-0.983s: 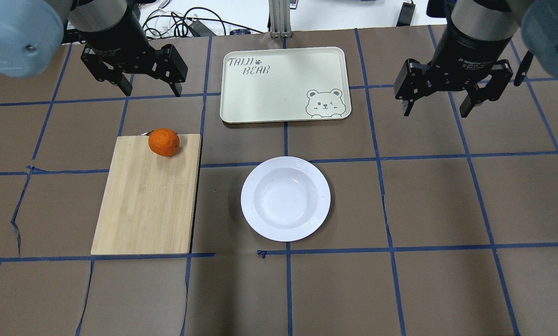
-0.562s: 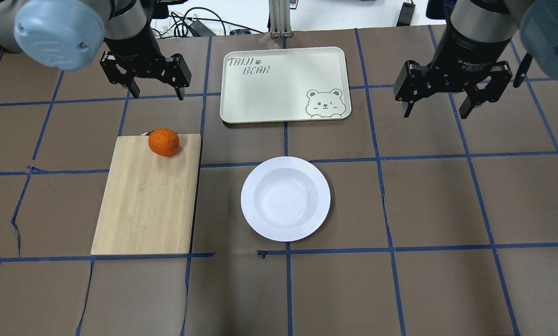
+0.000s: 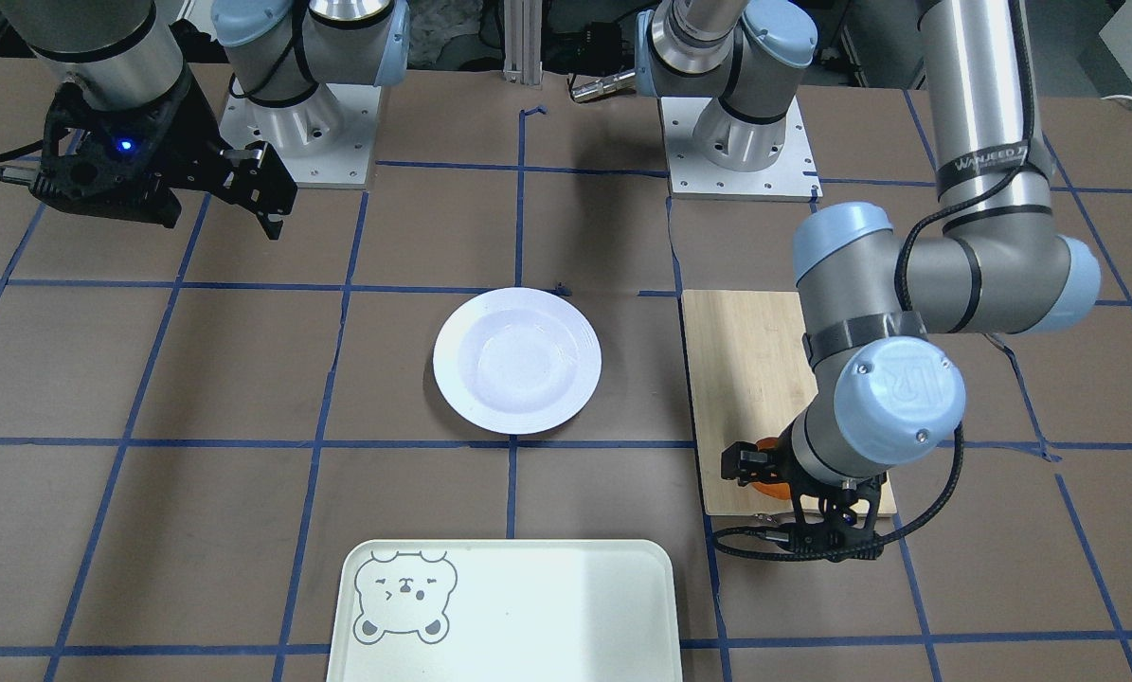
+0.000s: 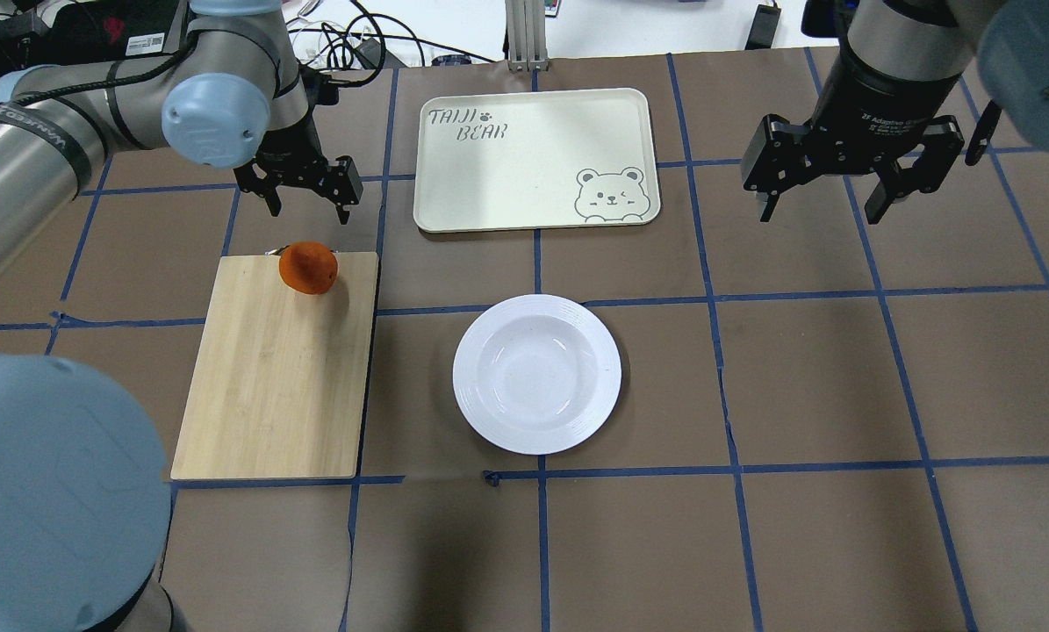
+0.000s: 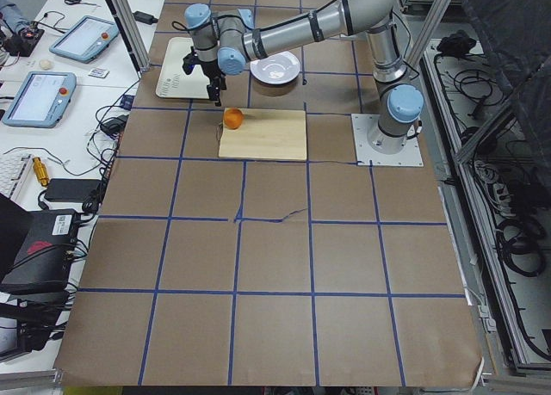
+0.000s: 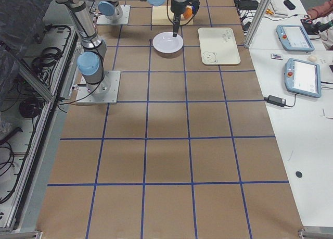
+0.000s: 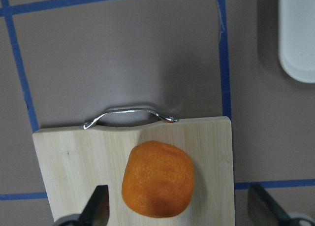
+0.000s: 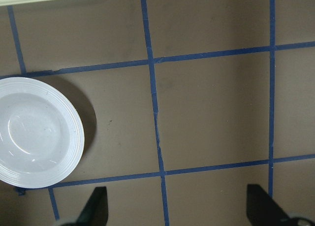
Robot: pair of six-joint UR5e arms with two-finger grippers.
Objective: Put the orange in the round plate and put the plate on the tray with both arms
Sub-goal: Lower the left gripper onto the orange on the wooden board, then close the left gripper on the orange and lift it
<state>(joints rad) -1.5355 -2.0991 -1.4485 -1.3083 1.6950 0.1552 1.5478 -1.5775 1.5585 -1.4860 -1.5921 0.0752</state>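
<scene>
The orange sits at the far end of the bamboo cutting board, close to its metal handle. My left gripper hangs open just above and slightly beyond the orange. In the left wrist view the orange lies between the spread fingertips, untouched. The white round plate rests empty at the table's middle. Behind it lies the cream tray with the bear drawing. Far to the right, my right gripper hovers open over bare table, with the plate at the left of its wrist view.
The cutting board takes up the left-centre of the table. Cables lie beyond the table's far edge. Both arm bases stand at the robot's side. Brown paper with blue tape lines covers the table.
My left arm has swung down and nearer, bringing its open gripper from beside the tray to just over the orange. The right gripper has hardly moved.
</scene>
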